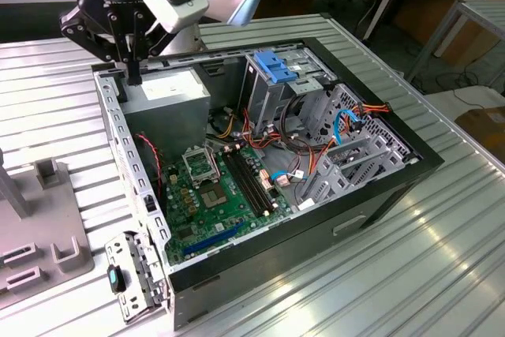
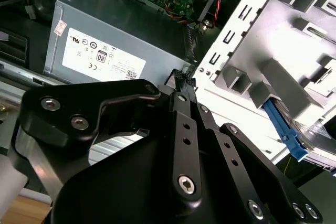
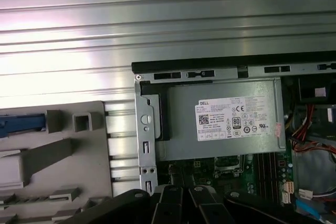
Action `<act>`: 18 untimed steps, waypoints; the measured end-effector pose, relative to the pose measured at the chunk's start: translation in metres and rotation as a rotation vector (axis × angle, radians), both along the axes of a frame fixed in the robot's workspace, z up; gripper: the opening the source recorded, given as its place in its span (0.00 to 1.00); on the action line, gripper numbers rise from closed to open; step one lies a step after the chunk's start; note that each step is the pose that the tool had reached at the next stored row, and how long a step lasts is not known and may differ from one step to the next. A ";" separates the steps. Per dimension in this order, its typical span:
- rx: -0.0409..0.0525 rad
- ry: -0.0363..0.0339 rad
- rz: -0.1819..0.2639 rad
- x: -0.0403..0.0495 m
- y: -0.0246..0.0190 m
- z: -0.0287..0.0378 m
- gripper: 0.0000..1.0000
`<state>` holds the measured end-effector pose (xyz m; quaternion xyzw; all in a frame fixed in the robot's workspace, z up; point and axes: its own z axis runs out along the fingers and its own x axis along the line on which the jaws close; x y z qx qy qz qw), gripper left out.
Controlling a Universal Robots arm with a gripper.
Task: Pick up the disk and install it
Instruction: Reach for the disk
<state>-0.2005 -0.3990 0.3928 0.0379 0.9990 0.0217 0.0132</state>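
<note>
Disk (image 3: 21, 123), grey metal with a light-blue plastic bracket, lies on the grey moulded holder (image 1: 55, 234), lower left in the exterior view; the clenched, empty end effector (image 1: 132, 76) hangs upper left.

Disk (image 2: 315, 140), mostly cut off by the second wrist view's edge.

Disk (image 3: 20, 123) sits in the grey holder (image 3: 58, 156), well outside the case (image 3: 210, 66). I get just a slice of it in both wrist views: the light-blue bracket (image 2: 286, 129) along one edge and pale grey metal beside it. The frame edge cuts off the rest. Can't tell whether it's flat or on edge.
</note>
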 end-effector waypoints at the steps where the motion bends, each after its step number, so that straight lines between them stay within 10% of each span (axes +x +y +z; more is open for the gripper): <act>1: 0.0000 0.0000 0.000 -0.0027 0.0000 0.0000 0.11; 18: 0.0000 0.0000 0.000 -0.0576 0.0000 -0.0004 0.11</act>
